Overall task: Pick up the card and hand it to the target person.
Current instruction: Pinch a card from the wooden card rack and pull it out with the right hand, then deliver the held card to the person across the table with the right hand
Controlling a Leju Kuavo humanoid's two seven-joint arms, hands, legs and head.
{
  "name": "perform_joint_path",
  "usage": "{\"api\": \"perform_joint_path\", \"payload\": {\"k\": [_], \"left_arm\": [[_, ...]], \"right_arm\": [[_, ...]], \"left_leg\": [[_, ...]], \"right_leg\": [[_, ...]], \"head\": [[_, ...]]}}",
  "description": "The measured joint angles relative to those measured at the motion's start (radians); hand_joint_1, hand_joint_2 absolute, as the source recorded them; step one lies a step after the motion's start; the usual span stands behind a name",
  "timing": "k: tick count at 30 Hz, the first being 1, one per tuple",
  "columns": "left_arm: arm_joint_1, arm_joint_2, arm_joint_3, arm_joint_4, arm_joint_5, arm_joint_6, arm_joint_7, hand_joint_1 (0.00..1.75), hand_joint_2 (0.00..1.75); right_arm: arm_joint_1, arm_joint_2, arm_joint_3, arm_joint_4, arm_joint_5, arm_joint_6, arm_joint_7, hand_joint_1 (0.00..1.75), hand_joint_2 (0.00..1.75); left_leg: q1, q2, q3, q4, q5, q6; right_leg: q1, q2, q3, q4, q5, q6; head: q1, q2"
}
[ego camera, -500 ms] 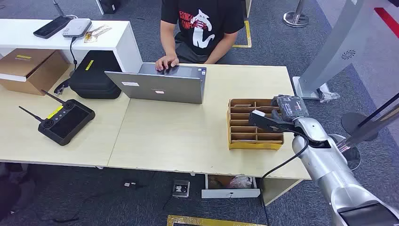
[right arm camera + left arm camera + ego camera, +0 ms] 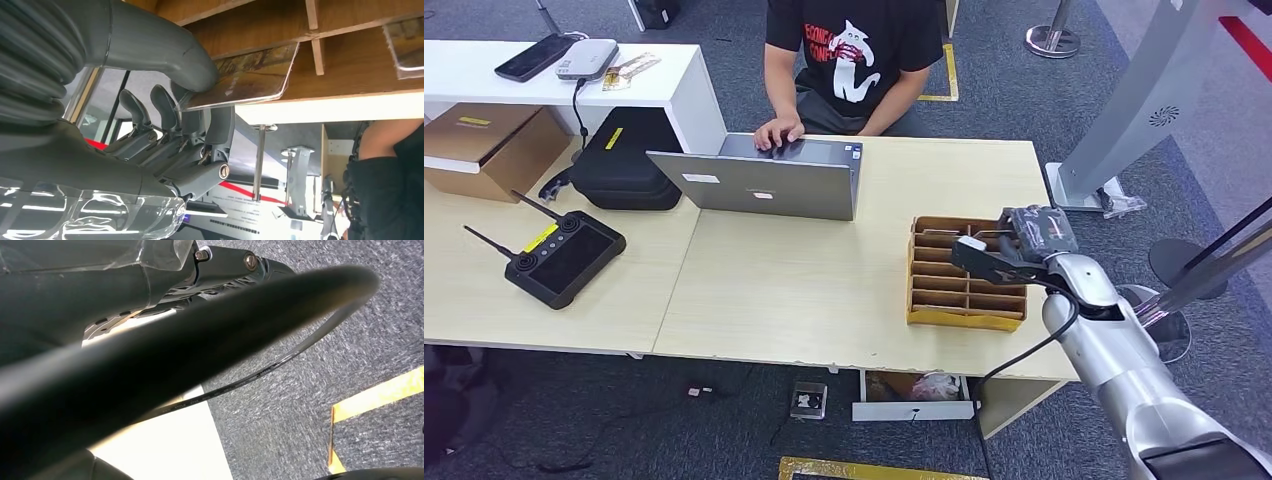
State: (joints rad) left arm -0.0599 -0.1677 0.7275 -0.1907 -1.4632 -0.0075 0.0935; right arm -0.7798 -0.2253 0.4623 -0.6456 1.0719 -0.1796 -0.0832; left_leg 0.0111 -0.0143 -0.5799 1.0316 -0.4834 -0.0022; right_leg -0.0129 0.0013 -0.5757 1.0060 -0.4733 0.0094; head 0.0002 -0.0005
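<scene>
The person (image 2: 854,60) at the top centre of the head view is cut off above the shoulders by the frame's edge. A cardboard box (image 2: 484,150) at the left edge is partly cut off and partly tucked under the white shelf (image 2: 574,85). In the right wrist view, the thumb (image 2: 165,50) covers one corner of the card (image 2: 245,77). In the left wrist view, a blurred dark cable (image 2: 190,345) crosses the frame and hides much behind it.
</scene>
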Motion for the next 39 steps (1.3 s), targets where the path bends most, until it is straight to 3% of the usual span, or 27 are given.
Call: {"api": "perform_joint_path", "payload": {"k": [12,25,36,37,39], "left_arm": [[-0.001,0.0,0.0,0.0,0.004,0.001,-0.007,0.0,1.75],[-0.002,-0.001,0.0,0.0,0.009,0.004,-0.01,0.0,1.75],[-0.005,-0.002,0.0,0.0,0.012,0.016,-0.022,0.0,1.75],[-0.005,-0.002,0.0,0.0,0.013,0.016,-0.024,0.0,1.75],[-0.006,-0.002,0.0,0.0,0.014,0.016,-0.027,0.0,1.75]], "right_arm": [[0.0,0.025,-0.001,-0.065,-0.06,-0.12,-0.054,1.71,1.75],[-0.089,0.149,-0.001,-0.084,-0.087,-0.105,-0.064,1.74,1.75],[-0.181,0.261,-0.001,-0.014,-0.098,-0.101,-0.062,1.72,1.75],[-0.188,0.268,-0.001,-0.007,-0.098,-0.102,-0.061,1.67,1.75],[-0.196,0.279,-0.001,0.006,-0.097,-0.105,-0.06,1.1,1.75]], "left_leg": [[0.0,0.0,0.0,0.0,0.0,0.0],[0.0,0.0,0.0,0.0,0.0,0.0],[0.0,0.001,0.0,0.0,0.0,0.0],[0.0,0.001,0.0,0.0,0.0,0.0],[0.0,0.0,0.0,0.0,0.0,0.0]], "right_leg": [[0.0,0.0,0.0,0.0,0.0,0.0],[0.0,0.0,0.0,0.001,0.0,0.0],[0.0,0.001,0.0,0.001,0.0,0.0],[0.0,0.001,0.0,0.001,0.0,0.0],[0.0,0.0,0.0,0.001,0.0,0.0]], "head": [[0.0,0.0],[0.0,0.0],[0.0,0.0],[0.0,0.0],[0.0,0.0]]}}
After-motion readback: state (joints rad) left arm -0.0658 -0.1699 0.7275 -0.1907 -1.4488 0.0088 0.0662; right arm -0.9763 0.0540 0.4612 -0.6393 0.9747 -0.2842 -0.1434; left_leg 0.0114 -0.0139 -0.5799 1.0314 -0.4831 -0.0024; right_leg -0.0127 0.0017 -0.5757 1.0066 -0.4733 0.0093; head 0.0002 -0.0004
